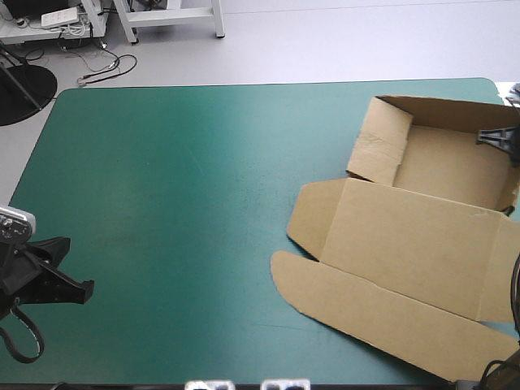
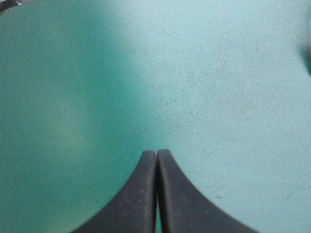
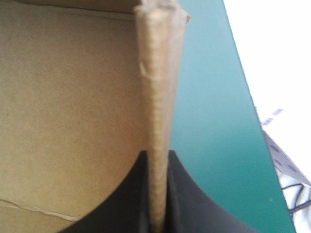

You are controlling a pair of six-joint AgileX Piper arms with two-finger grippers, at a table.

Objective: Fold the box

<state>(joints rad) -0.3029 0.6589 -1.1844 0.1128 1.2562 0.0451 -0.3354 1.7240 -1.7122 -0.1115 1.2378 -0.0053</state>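
Clamping a raised wall of the box (image 1: 406, 236) at the high view's right, the right gripper (image 3: 156, 156) may buckle it or drag the sheet, since the left gripper (image 2: 156, 154) idles lower left, fingers (image 2: 136, 194) together.

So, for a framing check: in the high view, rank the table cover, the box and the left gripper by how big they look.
Largest: table cover.
Then the box.
Smallest: left gripper, partly cut off at the edge.
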